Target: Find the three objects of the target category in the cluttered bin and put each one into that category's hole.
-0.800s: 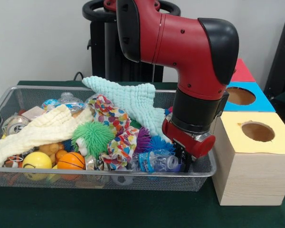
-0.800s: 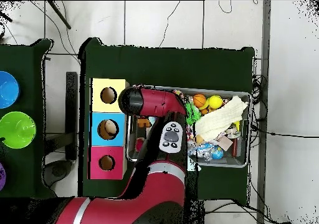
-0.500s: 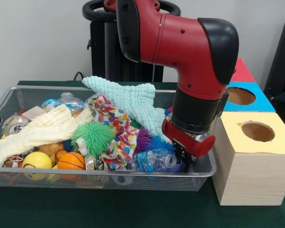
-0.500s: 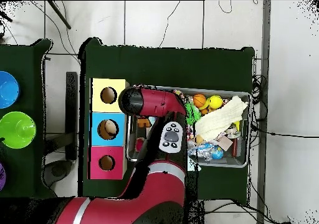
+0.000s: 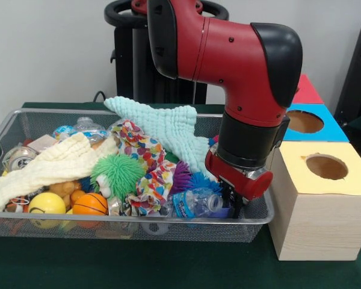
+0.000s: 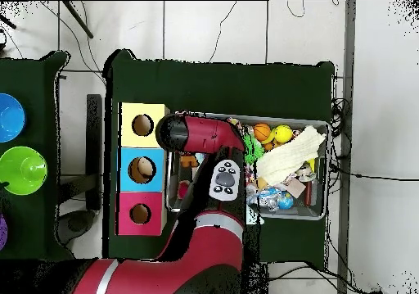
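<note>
My gripper (image 5: pixel 231 203) reaches low into the right end of the wire bin (image 5: pixel 186 230), under the red and black arm (image 5: pixel 253 90). Its tips stand against the cap end of a small clear bottle with a blue label (image 5: pixel 192 203); the grip itself is hidden. Beside the bottle lie a purple spiky ball (image 5: pixel 182 176) and a blue one (image 5: pixel 203 180). Right of the bin stand the yellow-topped box (image 5: pixel 325 180), the blue box (image 5: pixel 305 135) and the red box (image 5: pixel 307 90), each with a round hole. In the overhead view the arm (image 6: pixel 200 135) covers the gripper.
The bin also holds a mint cloth (image 5: pixel 168 126), a pale yellow cloth (image 5: pixel 48 165), a patterned cloth (image 5: pixel 147 159), a green spiky ball (image 5: pixel 119 173), an orange ball (image 5: pixel 90 203) and a yellow ball (image 5: pixel 46 205). Green (image 6: pixel 22 169) and blue (image 6: pixel 8 117) bowls sit on a side table.
The blue-labelled bottle has shifted slightly up and to the left beside the gripper. The arm itself has barely moved.
</note>
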`<state>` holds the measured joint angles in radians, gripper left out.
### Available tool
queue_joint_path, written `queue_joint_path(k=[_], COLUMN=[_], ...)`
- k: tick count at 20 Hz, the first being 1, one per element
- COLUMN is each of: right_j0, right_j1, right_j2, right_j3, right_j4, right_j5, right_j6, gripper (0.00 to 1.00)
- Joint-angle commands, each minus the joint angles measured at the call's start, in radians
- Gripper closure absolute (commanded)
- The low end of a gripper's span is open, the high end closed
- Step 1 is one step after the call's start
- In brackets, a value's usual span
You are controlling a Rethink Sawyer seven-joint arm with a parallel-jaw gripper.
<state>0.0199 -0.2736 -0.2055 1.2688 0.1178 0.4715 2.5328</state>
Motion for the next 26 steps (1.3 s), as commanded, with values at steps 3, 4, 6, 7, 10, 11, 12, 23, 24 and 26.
queue_joint_path(k=[3,4,6,7,10,11,12,23,24,26], right_j0=[-0.029,-0.029,-0.025,-0.027,-0.018,-0.015,-0.011,-0.008,-0.009,-0.011], right_j1=[0.013,0.013,0.016,0.017,0.023,0.024,0.025,0.021,0.022,0.025], right_j2=[0.036,0.036,0.036,0.039,0.024,0.018,0.013,0.017,0.02,0.025], right_j3=[0.053,0.053,0.052,0.049,0.037,0.035,0.033,0.027,0.028,0.029], right_j4=[0.012,0.013,0.014,0.011,-0.004,-0.009,-0.013,0.016,0.018,0.019], right_j5=[-0.038,-0.038,-0.038,-0.033,-0.042,-0.049,-0.055,-0.009,-0.009,-0.012], right_j6=[0.112,0.113,0.117,0.107,0.1,0.1,0.1,0.123,0.124,0.124], gripper=[1.0,1.0,1.0,1.0,0.0,0.0,0.0,0.0,0.0,0.0])
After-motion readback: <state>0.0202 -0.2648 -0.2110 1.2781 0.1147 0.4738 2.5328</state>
